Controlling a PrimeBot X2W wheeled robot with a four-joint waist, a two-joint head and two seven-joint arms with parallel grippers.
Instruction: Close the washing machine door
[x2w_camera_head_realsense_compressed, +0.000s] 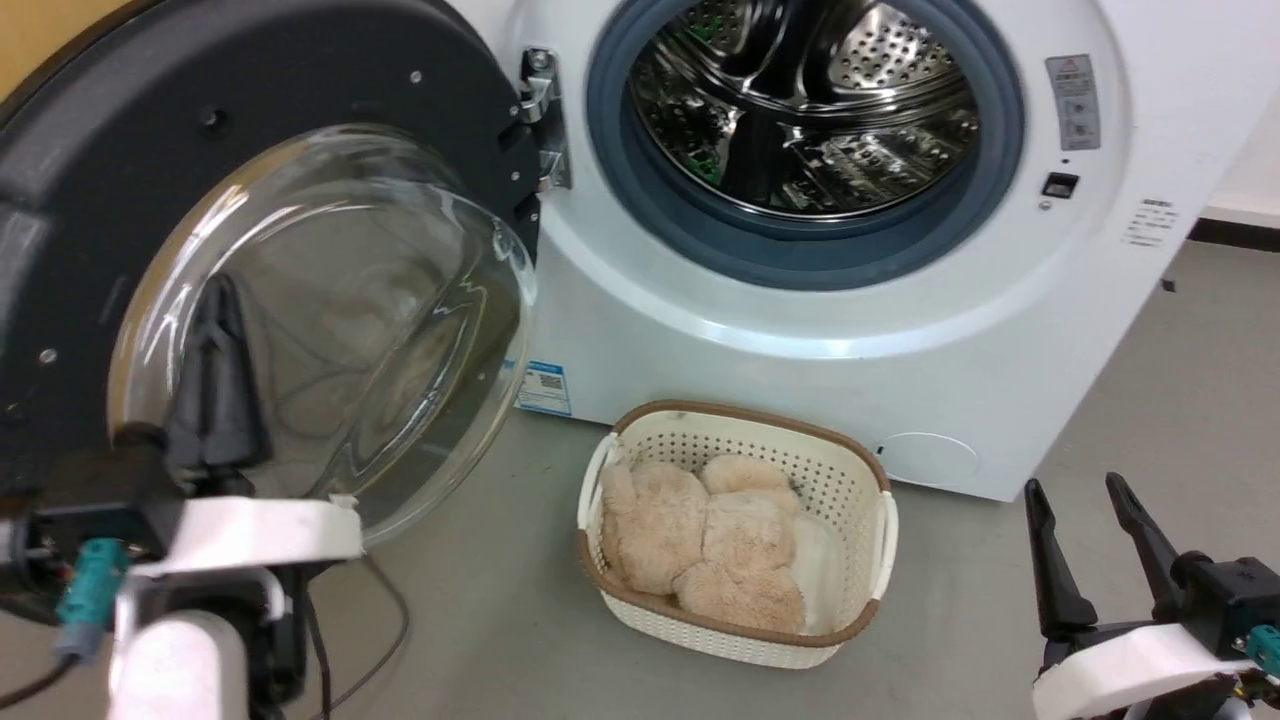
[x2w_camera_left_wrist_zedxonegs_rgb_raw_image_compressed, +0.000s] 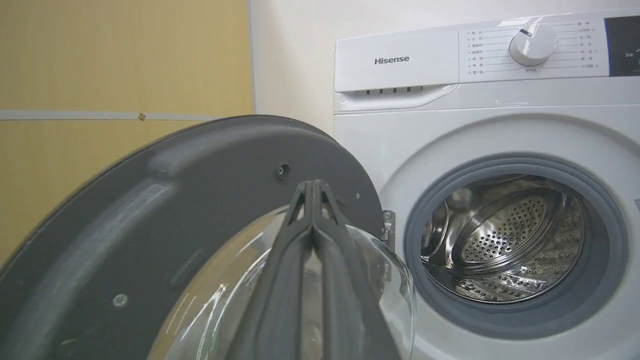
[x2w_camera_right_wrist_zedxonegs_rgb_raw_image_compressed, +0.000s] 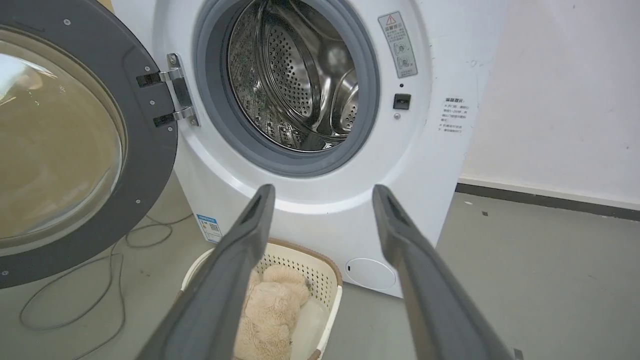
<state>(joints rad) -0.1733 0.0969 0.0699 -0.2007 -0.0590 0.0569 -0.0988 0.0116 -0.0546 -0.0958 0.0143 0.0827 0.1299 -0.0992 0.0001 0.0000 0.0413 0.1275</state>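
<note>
Washing machine door (x2w_camera_head_realsense_compressed: 350, 300) stands swung wide open to the robot's left of the washing machine (x2w_camera_head_realsense_compressed: 800, 340), hanging from its metal hinge (x2w_camera_head_realsense_compressed: 540, 110). Its inner face, with the dark rim and the bulging clear glass bowl, is turned towards the head camera. The steel drum (x2w_camera_head_realsense_compressed: 800, 100) lies exposed inside the grey rubber gasket (x2w_camera_head_realsense_compressed: 800, 250).

The machine stands on a grey floor (x2w_camera_head_realsense_compressed: 1150, 400). A yellow panelled wall (x2w_camera_left_wrist_zedxonegs_rgb_raw_image_compressed: 125, 60) is behind the door, and a white wall (x2w_camera_right_wrist_zedxonegs_rgb_raw_image_compressed: 560, 100) with a dark skirting is on the other side. Just in front of the machine sits a cream perforated basket (x2w_camera_head_realsense_compressed: 740, 415) holding a beige plush toy (x2w_camera_head_realsense_compressed: 700, 540). A thin cable (x2w_camera_right_wrist_zedxonegs_rgb_raw_image_compressed: 100, 280) loops over the floor beneath the open washing machine door. A small blue sticker (x2w_camera_head_realsense_compressed: 543, 388) shows low on the machine's front.

The left gripper (x2w_camera_head_realsense_compressed: 218, 285) is raised at the door's inner side. Its fingers are pressed together with nothing between them and point up across the glass bowl towards the dark rim. Whether they touch the glass cannot be told. The right gripper (x2w_camera_head_realsense_compressed: 1072, 483) hangs low at the robot's right, well apart from the machine. Its fingers are spread wide and empty, and they aim at the white front below the drum opening.
</note>
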